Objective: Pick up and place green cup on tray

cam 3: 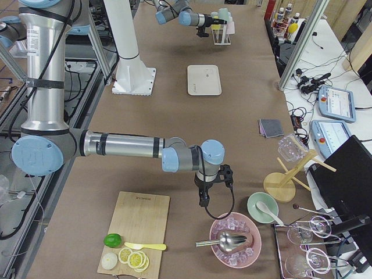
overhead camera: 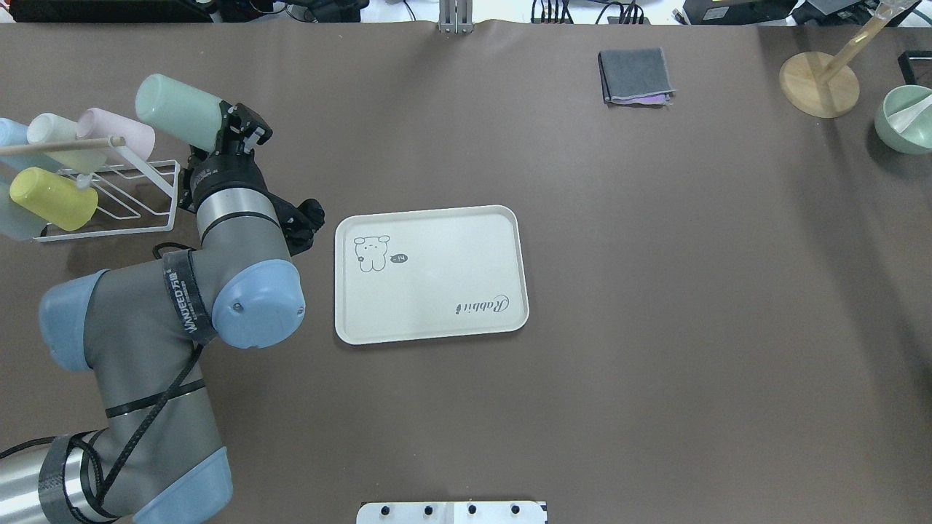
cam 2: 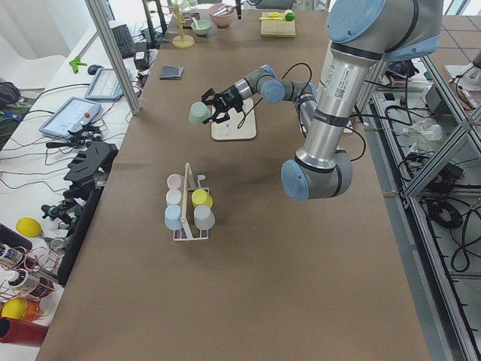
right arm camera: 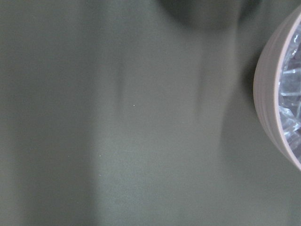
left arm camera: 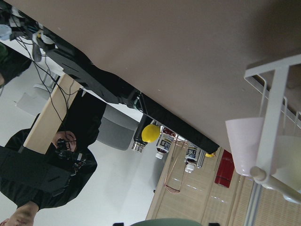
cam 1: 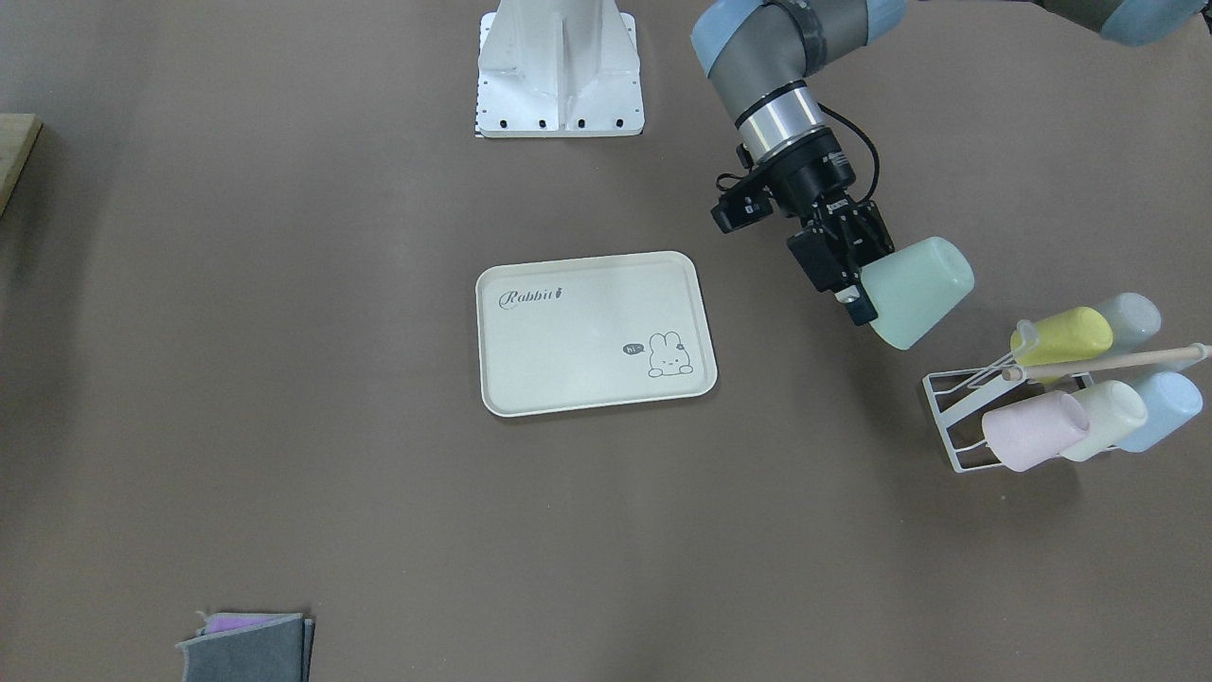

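Green cup clamped in left hand; five other cups racked; one tray; right hand unclear.

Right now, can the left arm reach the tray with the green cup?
Likely yes: left gripper holds the green cup clear of the rack; only bare table lies between it and the tray.

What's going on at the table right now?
The left gripper is shut on the green cup, holding it upside down in the air between the rack and the tray. The cup is not on the tray yet. Other cups sit on the rack. The right gripper hangs over the table beside the ice bowl, far from the tray.
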Robot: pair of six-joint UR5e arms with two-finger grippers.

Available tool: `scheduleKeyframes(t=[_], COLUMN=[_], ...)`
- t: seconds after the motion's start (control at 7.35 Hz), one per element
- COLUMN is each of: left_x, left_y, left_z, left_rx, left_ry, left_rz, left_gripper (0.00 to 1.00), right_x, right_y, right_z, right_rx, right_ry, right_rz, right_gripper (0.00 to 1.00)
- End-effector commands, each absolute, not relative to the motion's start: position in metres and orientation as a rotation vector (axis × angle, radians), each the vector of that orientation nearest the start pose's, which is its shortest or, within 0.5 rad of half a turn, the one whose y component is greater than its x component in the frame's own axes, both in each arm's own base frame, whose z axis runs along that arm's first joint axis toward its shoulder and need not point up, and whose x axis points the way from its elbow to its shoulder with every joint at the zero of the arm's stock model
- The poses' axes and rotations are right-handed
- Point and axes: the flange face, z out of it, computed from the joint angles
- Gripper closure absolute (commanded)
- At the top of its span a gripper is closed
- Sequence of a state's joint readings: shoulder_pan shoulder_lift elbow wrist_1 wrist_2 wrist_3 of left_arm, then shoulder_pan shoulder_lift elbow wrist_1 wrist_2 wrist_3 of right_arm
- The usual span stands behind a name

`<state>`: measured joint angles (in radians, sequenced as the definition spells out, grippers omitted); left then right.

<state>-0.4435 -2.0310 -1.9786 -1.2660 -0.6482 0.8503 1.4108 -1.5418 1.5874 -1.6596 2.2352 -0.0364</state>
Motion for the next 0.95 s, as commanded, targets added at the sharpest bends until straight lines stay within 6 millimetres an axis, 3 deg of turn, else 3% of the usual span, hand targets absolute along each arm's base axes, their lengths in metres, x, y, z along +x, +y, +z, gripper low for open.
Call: scheduleKeyframes(t=[0.0,0.14,0.54,0.82], left_x=[0.422,0.43,0.473,0.477], left_y=[-0.425,-0.419,-0.421,-0.402], left_z=[0.22,0.218,0.243,0.22], left_rx=[0.877,0.956,1.227,1.51], left_ry=[-0.843,-0.811,-0.673,-0.366], left_rz=[1.448,1.402,1.236,1.168], left_gripper=[0.43,0.59,0.58,0.59], right_x=[0.012,0.026,0.027,0.027], right_y=[-0.52,-0.51,-0.5,-0.496], right_z=[0.639,0.648,0.662,0.663], right_rx=[-0.157,-0.165,-0.197,-0.193], right_ry=[-0.671,-0.693,-0.689,-0.696], right_rz=[-0.152,-0.115,-0.093,-0.094], right_gripper=[0.0,0.0,0.0,0.0])
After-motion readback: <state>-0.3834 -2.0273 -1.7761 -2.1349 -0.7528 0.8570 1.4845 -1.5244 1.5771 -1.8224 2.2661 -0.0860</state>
